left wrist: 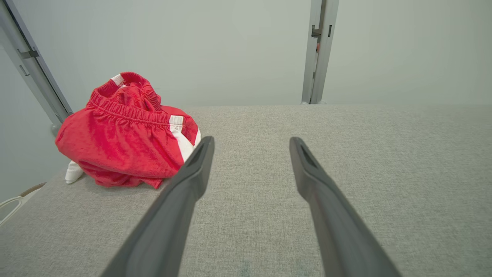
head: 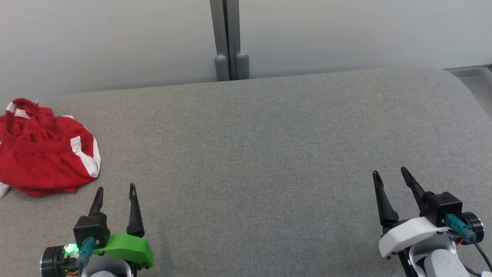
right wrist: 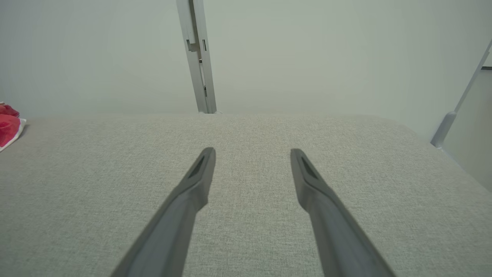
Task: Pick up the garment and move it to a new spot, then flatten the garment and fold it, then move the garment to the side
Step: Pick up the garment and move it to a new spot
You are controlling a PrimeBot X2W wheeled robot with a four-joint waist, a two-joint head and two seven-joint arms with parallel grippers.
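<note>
The head camera looks from above, forward and down over the grey padded surface [head: 246, 154] toward the pale wall [head: 115, 38] and its grey post [head: 230, 38]. Each wrist camera sits low and close over that surface, facing the same wall along its own fingers: the one on the left gripper [left wrist: 251, 140] near the bunched red cloth [left wrist: 123, 142], the one on the right gripper [right wrist: 252, 151] well apart from it. All three views share surface, post and cloth.
</note>
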